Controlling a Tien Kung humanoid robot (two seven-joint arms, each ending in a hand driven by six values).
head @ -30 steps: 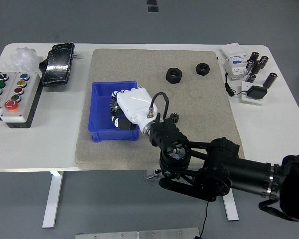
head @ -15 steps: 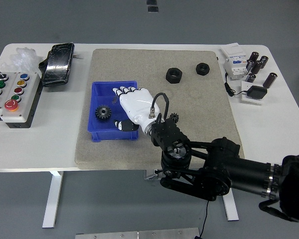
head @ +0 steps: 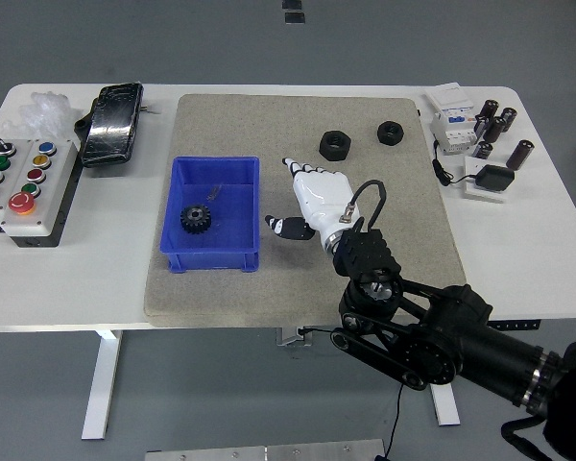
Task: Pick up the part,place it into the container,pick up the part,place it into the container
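A blue container (head: 242, 210) stands on the left part of the grey mat (head: 403, 221). One black gear (head: 193, 220) lies inside it. My right hand (head: 300, 197), white with a black arm, hovers over the mat just right of the container, fingers spread and holding nothing. Two black hex nuts (head: 334, 145) (head: 391, 132) lie on the mat's far part, beyond the hand. The small gear seen earlier near my wrist is hidden now. My left arm is out of view.
A button box (head: 19, 187), a black pouch (head: 110, 123) and a crumpled plastic bag (head: 43, 108) lie at the table's left. A breaker (head: 451, 120), several dark cylinders (head: 499, 125) and a black square pad (head: 490, 180) lie at the right.
My right hand opened inside the container, left the black gear there, and moved right, out over the mat. The container shifted slightly left.
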